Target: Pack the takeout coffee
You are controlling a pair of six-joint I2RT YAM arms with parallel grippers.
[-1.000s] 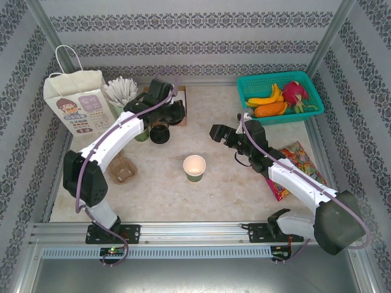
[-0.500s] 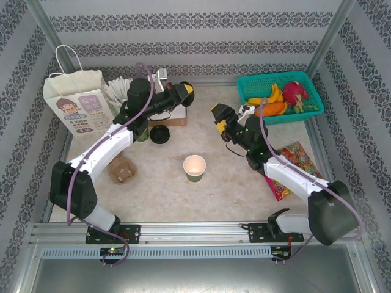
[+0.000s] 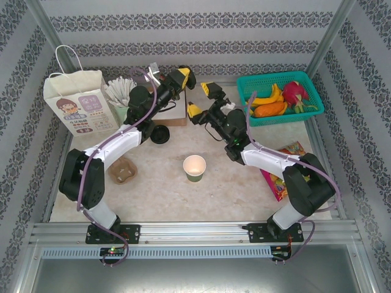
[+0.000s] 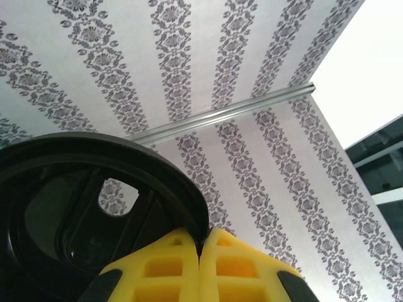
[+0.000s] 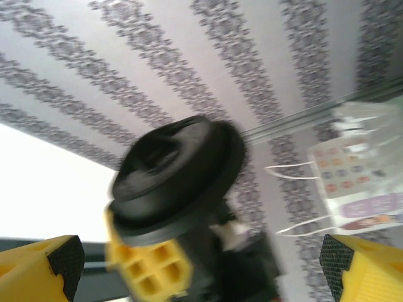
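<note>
At the far left of the worktop (image 3: 159,195) a white paper bag (image 3: 76,101) stands upright against the wall, and a pale green cup of white sticks (image 3: 122,91) is just beside it. Nearer the arms lies a brown cardboard cup carrier (image 3: 121,170).

The left hand (image 3: 182,77) is lifted above a brown box (image 3: 174,115) at the back. Its yellow fingers (image 4: 164,270) are pressed together on the rim of a round black lid (image 4: 75,157), which the left wrist view shows held in the air before the patterned wall. The right wrist view shows the same lid (image 5: 179,163) above that hand's yellow finger block (image 5: 148,267), with the bag (image 5: 359,182) off to the side.

The takeout coffee cup (image 3: 194,168) stands upright near the middle of the worktop. It has an olive-green side and an open mouth with a pale inside, and it is well apart from both hands.

The right hand (image 3: 203,99) faces the left hand, near it but not touching. It is spread wide with nothing between its fingers (image 5: 38,267).

At the far right a teal basket (image 3: 313,85) holds fruit, and a bright snack packet (image 3: 287,168) lies flat in front of it.
</note>
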